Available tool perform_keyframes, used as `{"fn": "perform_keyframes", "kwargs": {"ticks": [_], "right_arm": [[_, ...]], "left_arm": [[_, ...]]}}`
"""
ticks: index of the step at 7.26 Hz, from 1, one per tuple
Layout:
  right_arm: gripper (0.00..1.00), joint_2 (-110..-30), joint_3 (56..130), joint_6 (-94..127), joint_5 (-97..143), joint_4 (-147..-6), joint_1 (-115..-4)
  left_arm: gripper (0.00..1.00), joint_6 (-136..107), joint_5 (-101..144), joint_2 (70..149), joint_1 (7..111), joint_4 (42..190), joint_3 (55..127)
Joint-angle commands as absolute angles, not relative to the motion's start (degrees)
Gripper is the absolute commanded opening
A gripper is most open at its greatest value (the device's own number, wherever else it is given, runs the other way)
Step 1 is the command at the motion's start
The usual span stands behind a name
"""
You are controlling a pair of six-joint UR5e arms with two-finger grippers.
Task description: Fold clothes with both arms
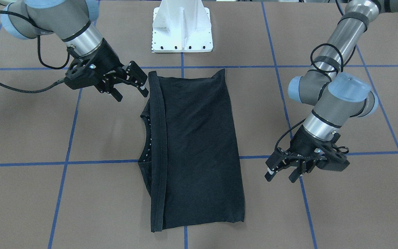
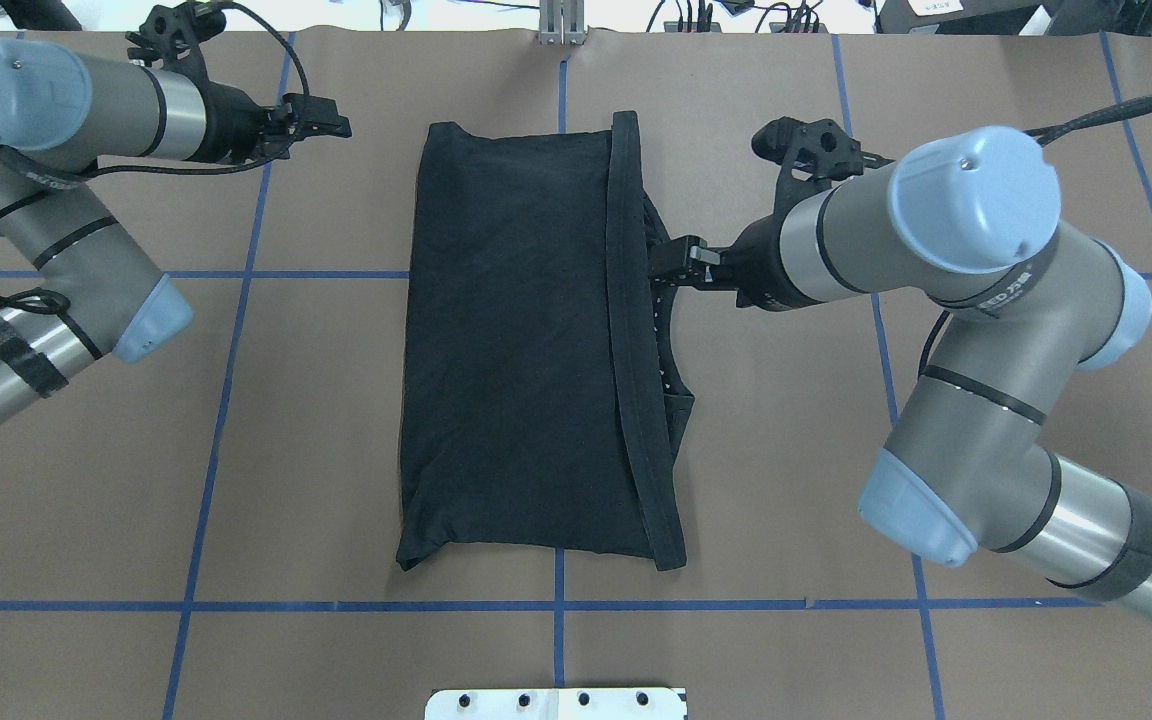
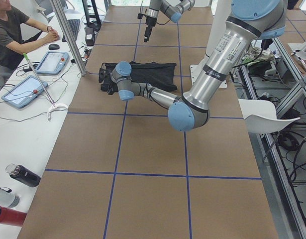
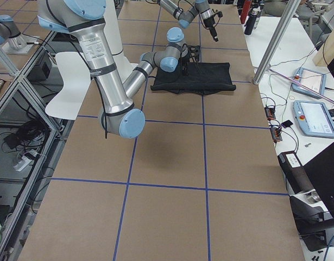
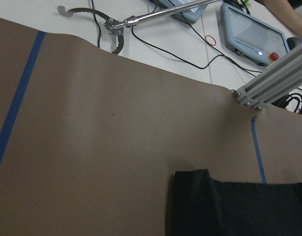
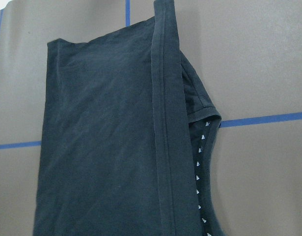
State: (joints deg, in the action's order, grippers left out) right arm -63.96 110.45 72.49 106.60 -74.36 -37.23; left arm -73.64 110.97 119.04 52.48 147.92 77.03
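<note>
The folded black T-shirt (image 1: 195, 145) lies flat on the table (image 1: 29, 121), the left claw (image 1: 282, 176) spread apart nearby and the right claw (image 1: 130, 92) spread apart just beside its hem.

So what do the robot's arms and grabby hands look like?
The left arm and right arm are shiny grey-silver tubes with round light-blue caps at the joints and thin black bands. Black cables loop along them. The left gripper and right gripper are black, each with two fingers and a tiny blue light.
</note>
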Motion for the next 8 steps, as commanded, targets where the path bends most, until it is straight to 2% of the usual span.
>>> {"fn": "perform_keyframes", "kwargs": {"ticks": [1, 3, 8], "right_arm": [[1.0, -58.4, 109.5, 60.5, 101.0, -88.5, -34.4], [0.97, -52.4, 102.3, 59.9, 95.8, -92.1, -30.3], [0.97, -55.1, 101.1, 57.1, 94.1, -96.1, -22.9]], "left_arm": [[1.0, -73.7, 111.6, 116.4, 52.5, 148.1, 80.3], [1.0, -73.7, 111.6, 116.4, 52.5, 148.4, 80.3], [1.0, -73.7, 111.6, 116.6, 52.2, 148.4, 80.1]]}}
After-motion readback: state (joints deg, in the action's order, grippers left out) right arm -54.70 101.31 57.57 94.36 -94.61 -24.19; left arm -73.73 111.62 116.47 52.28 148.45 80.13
